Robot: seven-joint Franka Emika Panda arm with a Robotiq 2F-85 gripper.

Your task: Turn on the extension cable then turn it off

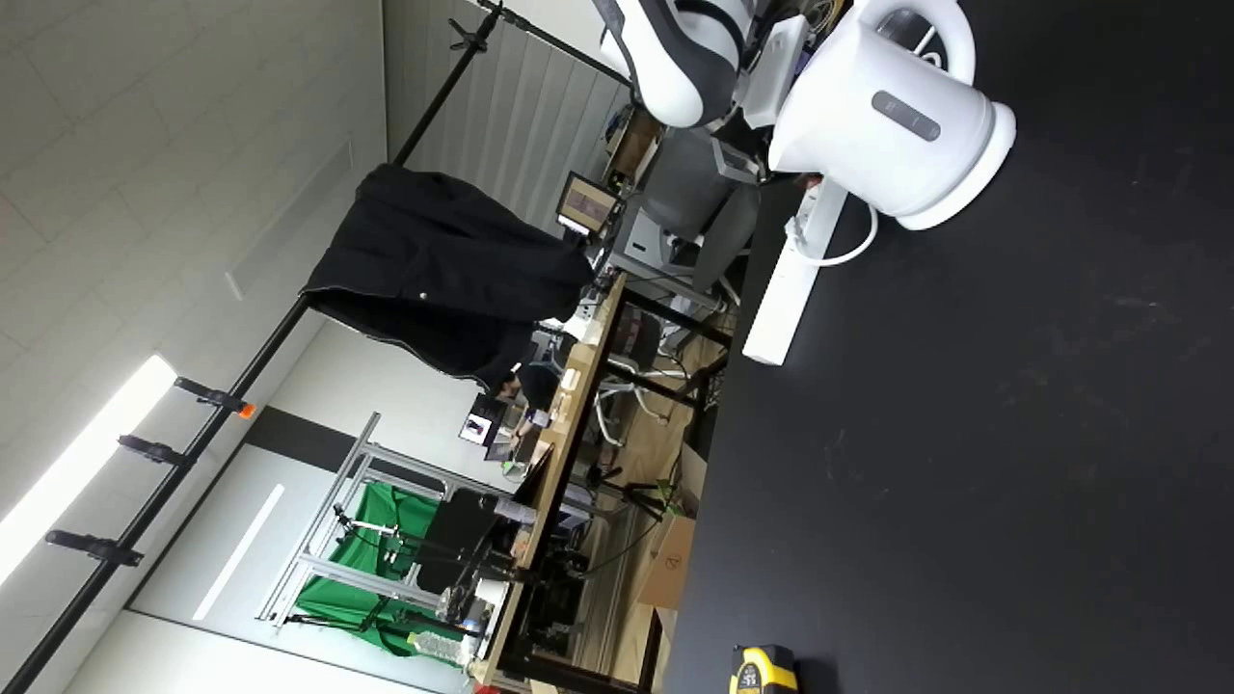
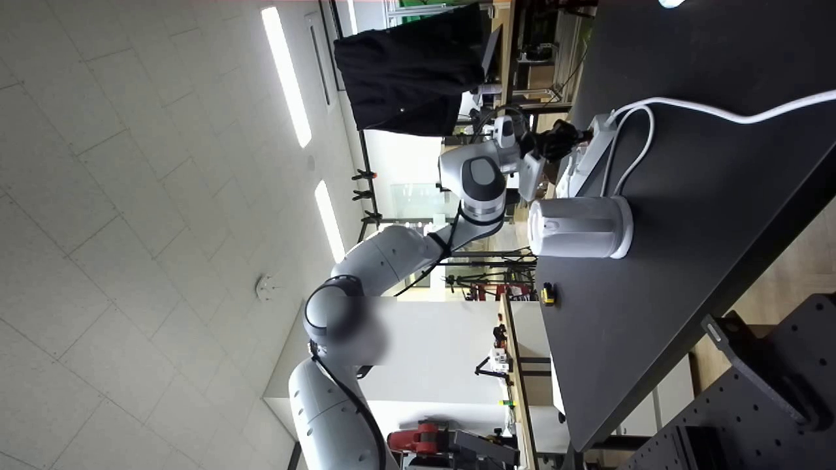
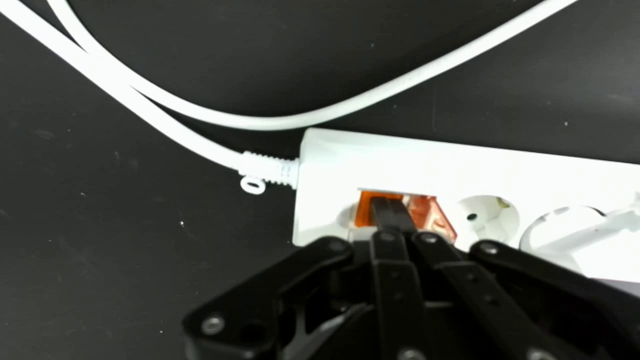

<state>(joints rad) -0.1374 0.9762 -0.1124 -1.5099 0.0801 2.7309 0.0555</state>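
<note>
Kettle (image 2: pixel 578 228) and cord (image 2: pixel 744 119) interrupt the free tabletop (image 2: pixel 614 333).

No text can be read: the print on the yellow tape measure (image 1: pixel 765 669) is too small.

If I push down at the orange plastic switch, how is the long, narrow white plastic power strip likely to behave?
The white power strip looks like a rigid bar, so it probably won't flex. It lies flat on the black tabletop, so tipping seems unlikely. The thick white cord at its end might tug if the strip slides.
</note>
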